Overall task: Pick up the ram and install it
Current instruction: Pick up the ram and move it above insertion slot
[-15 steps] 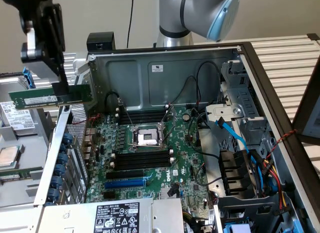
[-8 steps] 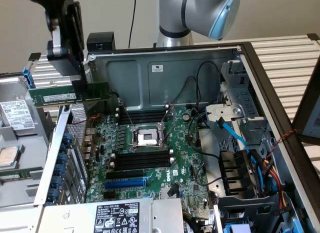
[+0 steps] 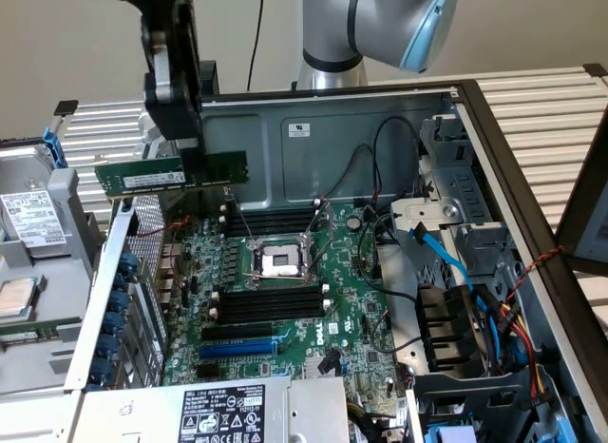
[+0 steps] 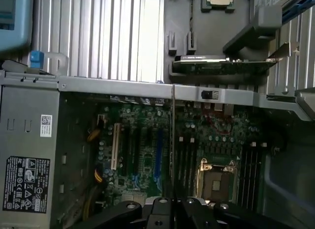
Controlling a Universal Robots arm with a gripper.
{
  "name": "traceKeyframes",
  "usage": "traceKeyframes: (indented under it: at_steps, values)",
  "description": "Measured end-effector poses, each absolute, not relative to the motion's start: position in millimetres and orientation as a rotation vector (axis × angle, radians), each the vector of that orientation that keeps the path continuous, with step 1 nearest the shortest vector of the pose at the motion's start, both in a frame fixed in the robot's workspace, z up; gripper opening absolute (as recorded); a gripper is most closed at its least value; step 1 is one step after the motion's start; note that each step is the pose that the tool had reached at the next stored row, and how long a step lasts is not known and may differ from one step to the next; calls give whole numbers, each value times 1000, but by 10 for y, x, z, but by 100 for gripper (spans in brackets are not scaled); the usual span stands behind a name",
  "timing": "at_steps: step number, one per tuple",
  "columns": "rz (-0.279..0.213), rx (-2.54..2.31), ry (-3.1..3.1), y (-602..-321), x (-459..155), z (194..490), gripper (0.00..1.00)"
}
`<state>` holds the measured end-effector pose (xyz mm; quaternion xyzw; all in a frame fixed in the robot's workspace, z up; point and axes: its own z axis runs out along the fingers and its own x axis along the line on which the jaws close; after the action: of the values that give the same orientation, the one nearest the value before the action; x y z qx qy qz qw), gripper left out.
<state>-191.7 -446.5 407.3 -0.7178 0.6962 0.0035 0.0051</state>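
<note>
The gripper (image 3: 195, 161) is clamped on the ram (image 3: 142, 178), biting across its faces from above, near the middle of its length. That grip makes sense, since it leaves the lower contact edge free to meet a slot. The ram hangs in the air above the far corner of the case (image 3: 380, 115) at the exterior view's left. It is well clear of the board (image 3: 366, 319) and touches nothing but the fingers. It stands on edge, label face toward the exterior camera. Its long axis is close to level and runs from the exterior view's left to its right, with the right end a shade higher. That line matches the slots (image 3: 271, 300) beside the socket (image 3: 281, 262), which run the same way across the board. In the wrist view the ram (image 4: 173, 140) shows edge-on as a thin strip, parallel to the slots (image 4: 188, 160) beneath it. Whether it sits over any one of them is hard to judge from here. The ram is not yet in any slot.
</note>
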Motion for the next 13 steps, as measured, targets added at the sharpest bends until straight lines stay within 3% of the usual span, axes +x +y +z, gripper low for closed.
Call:
traceKeyframes:
  at_steps: [13]
  values:
    - [41, -2235, 2167, -4464, -1326, 4073, 13]
